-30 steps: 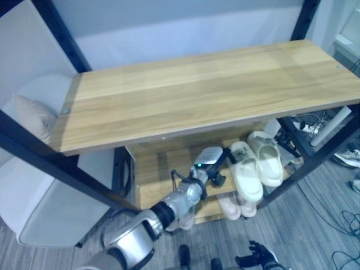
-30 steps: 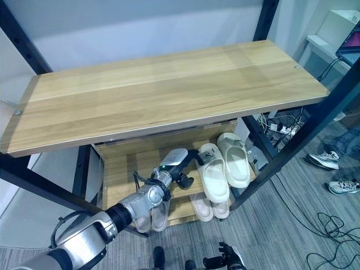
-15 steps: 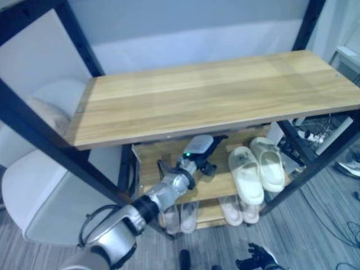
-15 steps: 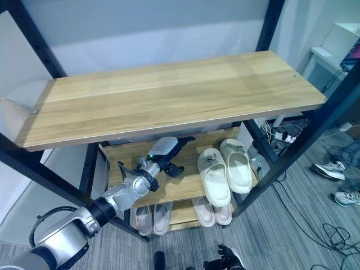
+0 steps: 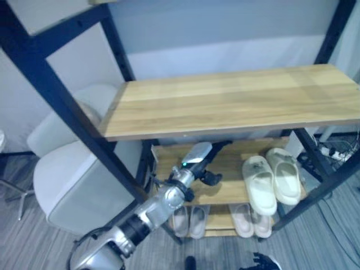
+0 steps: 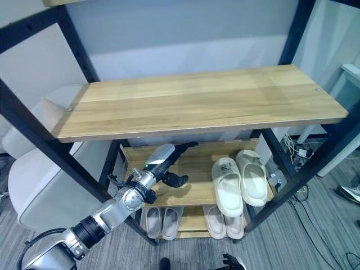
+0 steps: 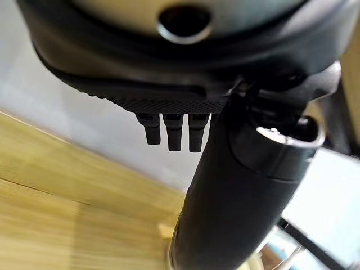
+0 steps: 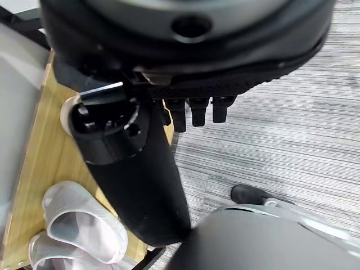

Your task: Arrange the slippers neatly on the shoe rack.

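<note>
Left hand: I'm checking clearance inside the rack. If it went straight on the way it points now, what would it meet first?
Probably nothing on the shelf: the left hand points over bare middle shelf toward the pale rear wall, left of the cream slippers. Depth is unclear.

A wooden shoe rack (image 6: 197, 104) with a black frame. On its middle shelf (image 6: 197, 169), a pair of cream slippers (image 6: 241, 181) lies to the right; the left hand (image 6: 169, 160) reaches in at the shelf's left. Two more pairs (image 6: 194, 220) sit below.
</note>
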Controlling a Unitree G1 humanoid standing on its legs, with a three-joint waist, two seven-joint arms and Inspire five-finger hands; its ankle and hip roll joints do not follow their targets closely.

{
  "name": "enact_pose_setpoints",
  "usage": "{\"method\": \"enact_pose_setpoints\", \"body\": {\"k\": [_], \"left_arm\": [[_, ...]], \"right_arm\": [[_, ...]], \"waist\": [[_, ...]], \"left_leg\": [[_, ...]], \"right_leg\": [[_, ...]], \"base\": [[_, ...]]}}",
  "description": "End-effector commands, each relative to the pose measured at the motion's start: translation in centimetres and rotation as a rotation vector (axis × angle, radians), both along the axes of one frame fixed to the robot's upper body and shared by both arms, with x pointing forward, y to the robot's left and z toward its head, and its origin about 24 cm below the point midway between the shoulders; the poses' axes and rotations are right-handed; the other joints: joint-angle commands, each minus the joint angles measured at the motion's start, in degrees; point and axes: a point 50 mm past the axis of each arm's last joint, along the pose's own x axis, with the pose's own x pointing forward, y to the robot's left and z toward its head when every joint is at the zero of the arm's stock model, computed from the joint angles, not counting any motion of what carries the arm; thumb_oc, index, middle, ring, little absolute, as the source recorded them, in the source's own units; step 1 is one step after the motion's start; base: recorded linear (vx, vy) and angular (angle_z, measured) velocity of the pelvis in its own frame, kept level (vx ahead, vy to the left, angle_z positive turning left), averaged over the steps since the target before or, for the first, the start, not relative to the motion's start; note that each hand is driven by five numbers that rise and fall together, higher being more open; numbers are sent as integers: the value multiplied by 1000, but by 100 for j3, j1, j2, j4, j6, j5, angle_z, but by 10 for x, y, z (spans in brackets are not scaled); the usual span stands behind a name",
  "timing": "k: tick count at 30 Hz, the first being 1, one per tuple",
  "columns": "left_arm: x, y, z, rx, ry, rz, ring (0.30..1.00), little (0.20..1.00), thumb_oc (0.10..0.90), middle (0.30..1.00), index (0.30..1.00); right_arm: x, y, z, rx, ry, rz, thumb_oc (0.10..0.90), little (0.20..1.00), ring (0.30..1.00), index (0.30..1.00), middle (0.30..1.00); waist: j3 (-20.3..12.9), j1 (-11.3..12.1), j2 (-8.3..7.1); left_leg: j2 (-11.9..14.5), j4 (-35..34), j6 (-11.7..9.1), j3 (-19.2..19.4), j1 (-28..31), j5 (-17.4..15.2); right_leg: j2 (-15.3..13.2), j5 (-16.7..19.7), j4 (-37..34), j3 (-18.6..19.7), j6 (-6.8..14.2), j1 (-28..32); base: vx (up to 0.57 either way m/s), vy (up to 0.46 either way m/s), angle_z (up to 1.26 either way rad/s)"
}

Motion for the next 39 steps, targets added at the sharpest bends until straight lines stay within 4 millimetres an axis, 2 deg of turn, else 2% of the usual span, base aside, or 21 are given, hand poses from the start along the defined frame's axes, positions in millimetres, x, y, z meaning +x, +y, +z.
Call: {"method": "enact_pose_setpoints", "body": {"k": [1,3,7,11,18,22,23,24,26,28,31,39], "left_arm": [[13,-18,80,-252,-215,-102,900,900,800,900,900],[8,-24,86,-282,-222,-145,900,900,800,900,900],[-2,-35,87,-308,-179,-235,900,900,800,900,900],[-10,-44,72,-314,-79,-299,900,900,800,900,900],[-21,-56,54,-279,-10,-359,900,900,800,900,900],[-29,-69,47,-282,27,-413,900,900,800,900,900],[-29,-69,47,-282,26,-413,900,900,800,900,900],[-29,-72,47,-297,32,-412,900,900,800,900,900],[-29,-75,43,-295,50,-406,900,900,800,900,900],[-30,-79,37,-280,71,-410,900,900,800,900,900],[-33,-85,29,-255,98,-426,900,900,800,900,900],[-34,-93,29,-247,94,-442,900,900,800,900,900]], "right_arm": [[-7,25,-2,77,-34,19,800,900,900,900,900],[-4,25,-2,74,-42,20,800,900,900,900,900],[1,24,0,73,-61,17,800,900,900,900,900],[6,24,1,70,-76,22,800,900,900,900,900],[17,25,5,62,-116,53,800,900,900,900,900],[22,18,8,42,-145,35,800,900,900,900,900],[23,18,8,42,-146,35,800,900,900,900,900],[25,16,10,29,-154,36,800,900,900,900,900],[25,13,10,18,-149,41,800,900,900,900,900],[25,13,9,15,-147,46,800,900,900,900,900],[19,13,7,20,-132,33,800,900,900,900,900],[9,8,5,15,-105,20,800,900,900,900,900]], "waist": [[22,152,-142],[73,158,-130],[157,145,-91],[242,116,-76],[433,71,-139],[660,-53,-233],[673,-53,-228],[723,-112,-262],[714,-134,-270],[689,-151,-270],[621,-226,-286],[631,-389,-259]], "left_leg": [[175,55,-256,-51,326,-748],[184,62,-282,-66,264,-694],[208,106,-314,-123,159,-635],[247,216,-320,-136,124,-655],[385,566,-408,-136,-110,-656],[438,1262,-554,82,-502,-779],[436,1311,-547,82,-552,-750],[515,1524,-543,313,-599,-911],[601,1595,-524,385,-566,-970],[567,1561,-505,261,-504,-1041],[570,1434,-485,285,-403,-1002],[531,1104,-457,388,-237,-890]], "right_leg": [[-275,-279,-62,-177,339,-317],[-260,-272,-74,-214,337,-336],[-239,-268,-66,-255,326,-380],[-210,-289,-12,-221,292,-383],[-128,-286,-33,-185,225,-394],[-178,-320,-24,-245,181,-360],[-179,-281,-20,-253,181,-385],[-206,-281,-53,-272,173,-366],[-193,-265,-61,-200,177,-347],[-145,-240,-55,-107,181,-361],[-113,-225,-100,-48,174,-338],[-122,-221,-26,39,158,-411]], "base": [[-77,-45,11],[-76,-38,11],[-74,-47,8],[-35,-42,3],[-54,-76,0],[-91,-58,4],[-63,-25,9],[-46,-5,1],[-8,-6,-2],[16,-7,1],[64,-26,-11],[22,1,-2]]}}
